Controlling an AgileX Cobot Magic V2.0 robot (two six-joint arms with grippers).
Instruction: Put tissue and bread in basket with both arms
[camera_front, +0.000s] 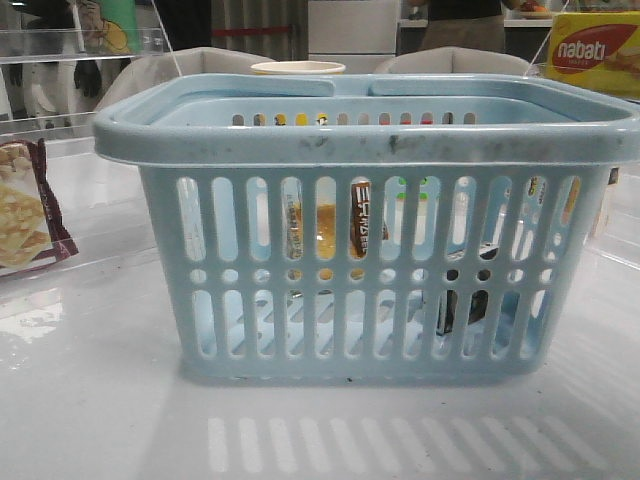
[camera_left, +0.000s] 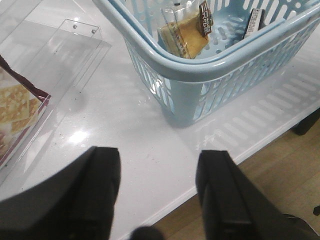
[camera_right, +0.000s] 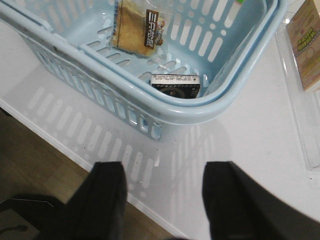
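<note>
On the white tabletop (camera_front: 90, 400) I see the light-blue basket (camera_front: 370, 150); inside lie the bread (camera_right: 134, 29) and, apart in a corner, the tissue (camera_right: 176, 86). My left hand (camera_left: 159, 192) and right hand (camera_right: 165, 200) hover outside, both spread wide, holding nothing.

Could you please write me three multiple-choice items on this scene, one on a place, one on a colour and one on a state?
1. Where is the bread?
A. on the table left of the basket
B. inside the basket
C. between the left fingers

2. What colour is the basket?
A. light blue
B. red
C. black

3. How are the two grippers?
A. both shut on packets
B. one open, one shut
C. both open and empty

Answers: 1 B, both wrist views show it on the basket floor, apart from the tissue. 2 A, plain in the front view. 3 C, the left gripper and the right gripper have spread fingers over bare table.
</note>
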